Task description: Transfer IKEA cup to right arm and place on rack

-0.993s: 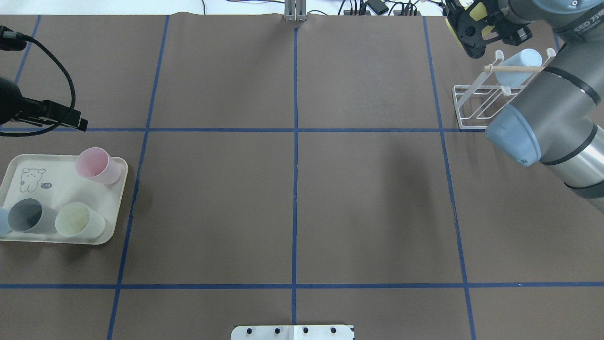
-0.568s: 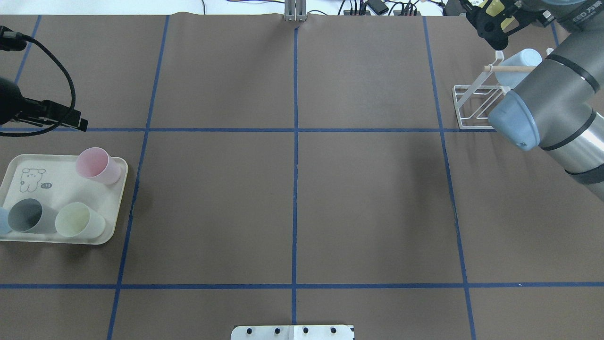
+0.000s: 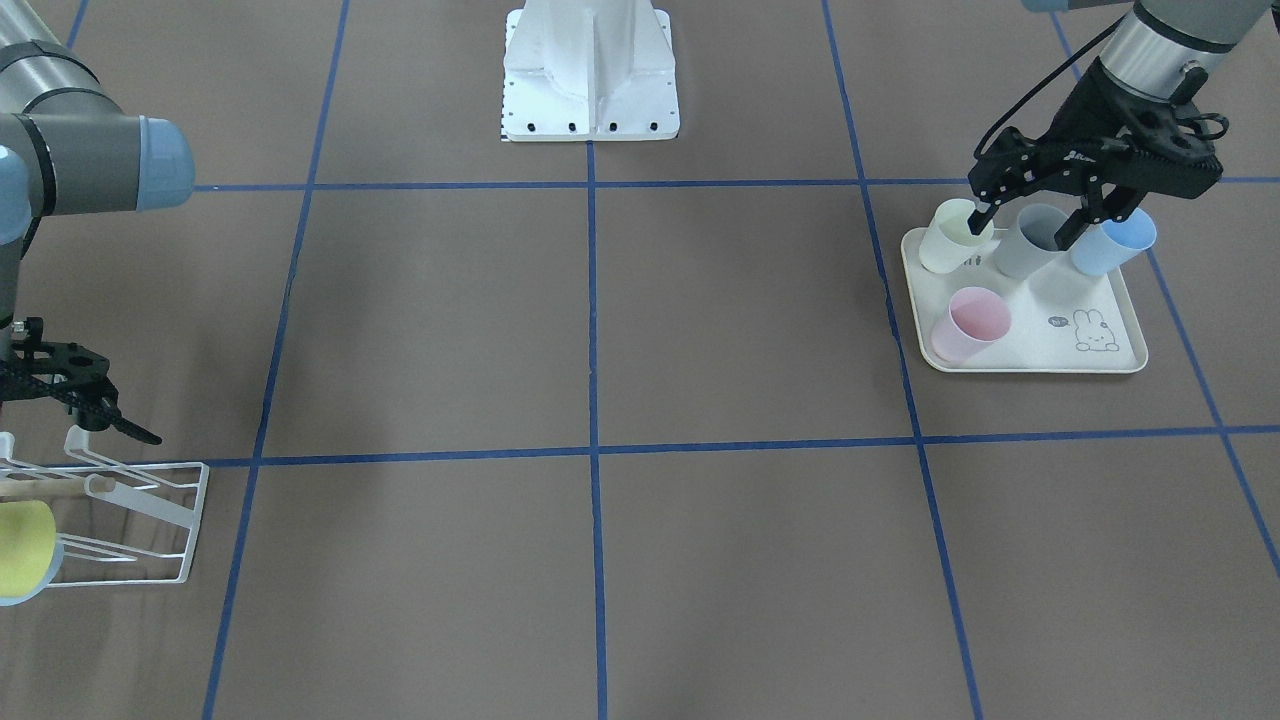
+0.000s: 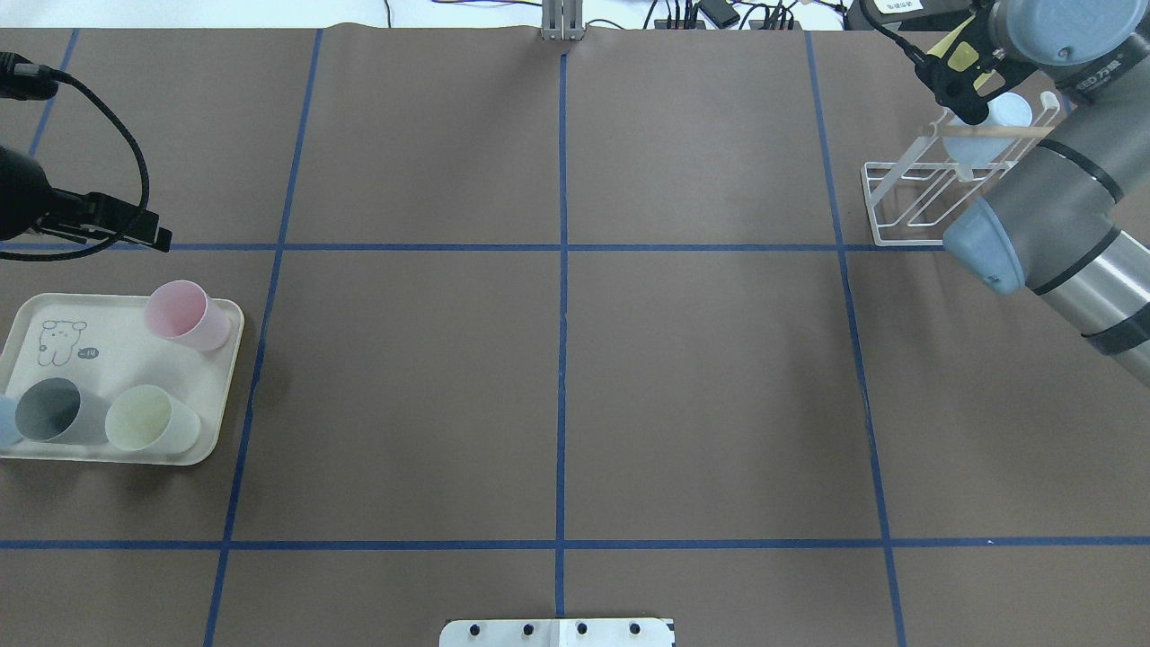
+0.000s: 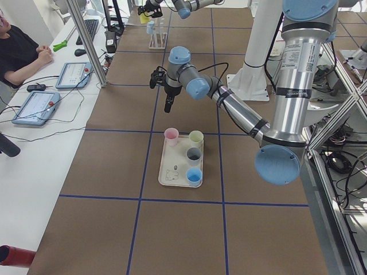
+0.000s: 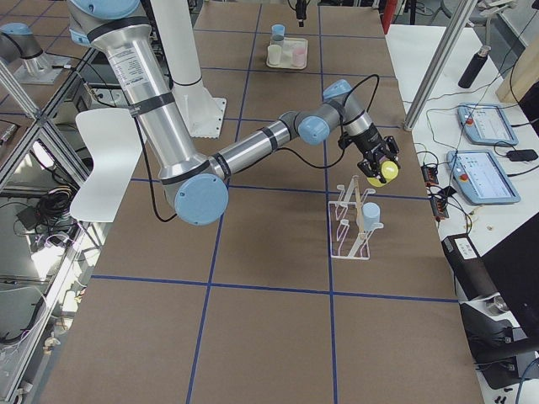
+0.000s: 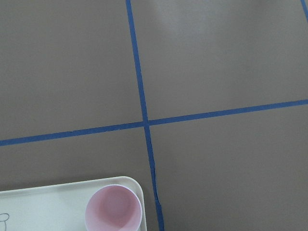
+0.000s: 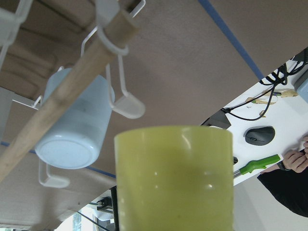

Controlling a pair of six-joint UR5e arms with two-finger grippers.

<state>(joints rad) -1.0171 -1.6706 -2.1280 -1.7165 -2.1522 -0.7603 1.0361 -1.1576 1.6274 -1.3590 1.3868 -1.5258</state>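
So we judge the handover done: our right gripper point(image 4: 958, 87), jaws clamped on the yellow-green IKEA cup point(image 8: 174, 183), hovers at the rack point(image 4: 906, 196) in the far right corner of the table point(image 4: 701, 377), only pegging remains, and our left gripper point(image 3: 1028, 228) hangs, jaws apart, over the tray point(image 3: 1030, 368).

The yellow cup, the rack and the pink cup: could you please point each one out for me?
yellow cup point(image 8: 173, 183): right wrist view, middle of its side wall.
rack point(image 8: 72, 83): right wrist view, on its wooden rod.
pink cup point(image 4: 187, 316): overhead view, inside of its open mouth.
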